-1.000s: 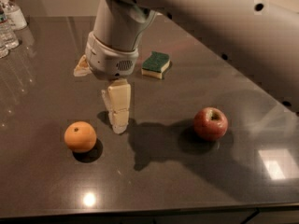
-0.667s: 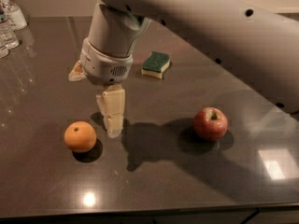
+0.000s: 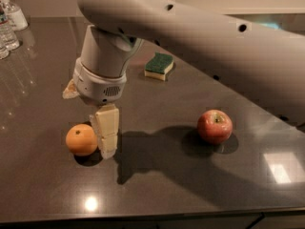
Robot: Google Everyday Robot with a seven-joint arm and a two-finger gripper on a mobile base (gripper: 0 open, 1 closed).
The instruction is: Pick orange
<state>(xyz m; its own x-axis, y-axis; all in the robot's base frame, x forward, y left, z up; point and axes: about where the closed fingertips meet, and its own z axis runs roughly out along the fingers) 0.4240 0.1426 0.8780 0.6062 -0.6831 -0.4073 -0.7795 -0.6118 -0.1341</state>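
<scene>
The orange (image 3: 82,140) sits on the dark table (image 3: 157,185) at the front left, matte, with a dark stem dimple on top. My gripper (image 3: 88,122) hangs from the big white arm just above and behind it. It is open. One cream finger (image 3: 106,130) points down and touches or nearly touches the orange's right side. The other finger (image 3: 70,90) shows as a tan tip to the left, behind the orange. The gripper holds nothing.
A shiny red apple (image 3: 215,126) sits to the right. A green and yellow sponge (image 3: 158,66) lies further back. Water bottles (image 3: 9,25) stand at the far left edge. The white arm (image 3: 200,42) spans the upper right.
The gripper has moved left toward the orange; the lower finger, apart from it before, is now right beside it. The orange, apple and sponge have not moved.
</scene>
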